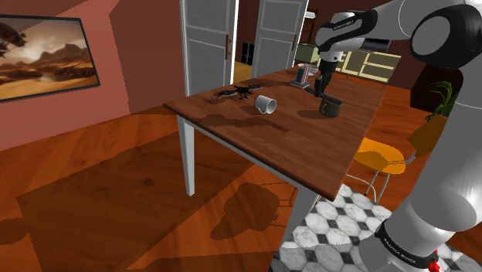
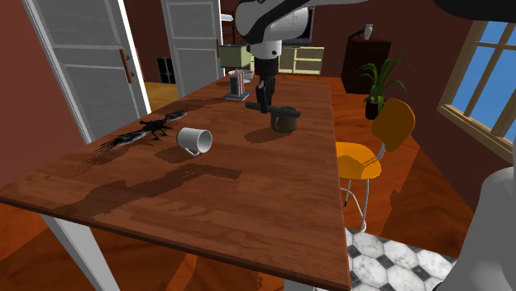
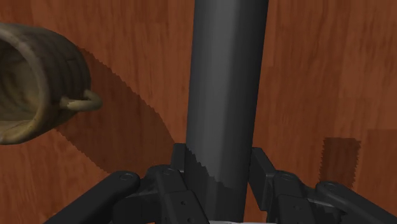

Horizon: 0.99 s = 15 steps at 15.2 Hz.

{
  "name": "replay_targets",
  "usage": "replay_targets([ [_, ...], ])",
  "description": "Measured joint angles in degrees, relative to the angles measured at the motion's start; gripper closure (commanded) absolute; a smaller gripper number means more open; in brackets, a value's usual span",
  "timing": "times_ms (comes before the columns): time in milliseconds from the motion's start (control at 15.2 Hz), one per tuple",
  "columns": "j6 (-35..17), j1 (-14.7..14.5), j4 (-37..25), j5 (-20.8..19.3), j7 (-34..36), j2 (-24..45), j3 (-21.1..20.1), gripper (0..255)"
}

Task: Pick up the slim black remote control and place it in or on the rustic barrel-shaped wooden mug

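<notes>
The slim dark grey remote control [image 3: 226,83] is held level, clamped between the jaws of the black gripper [image 3: 221,168], whose two fingers are pressed against its sides near one end. In the second exterior view the remote control [image 2: 263,99] is seen lying crosswise between the gripper's fingertips, just beside the mug [image 2: 285,121] on that view's left. Whether it touches the worktop [image 2: 273,207] cannot be told.

The barrel-shaped mug [image 3: 38,83] is shown brown and ribbed in the wrist view, with a small handle turned toward the remote control. It is stood upright on the wooden worktop, and nothing is seen inside it. In the shoulder view the gripper [image 1: 324,80] is placed just above and beside the mug [image 1: 331,107], near the far end of the worktop [image 1: 293,147].

Nearer the middle of the worktop a white cup [image 2: 196,140] is laid on its side. A black feathery object [image 2: 140,132] is spread out near the edge by the white doors [image 2: 91,58]. A small stand-like item [image 2: 237,86] is set behind the gripper. A yellow chair [image 2: 368,153] is drawn up at the worktop's long side, and a potted plant [image 2: 380,83] is placed beyond it.
</notes>
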<state>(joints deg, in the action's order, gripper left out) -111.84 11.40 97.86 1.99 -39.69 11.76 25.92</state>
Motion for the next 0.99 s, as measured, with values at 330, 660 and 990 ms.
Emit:
replay_targets([
  [330, 2.5, 4.6, -9.1, 3.8, -5.6, 7.1, 1.0, 255],
  [660, 7.0, 11.6, -22.9, 8.3, -11.3, 17.1, 1.0, 255],
  [990, 16.2, 21.7, -47.3, 12.9, -14.7, 32.1, -0.6, 255],
])
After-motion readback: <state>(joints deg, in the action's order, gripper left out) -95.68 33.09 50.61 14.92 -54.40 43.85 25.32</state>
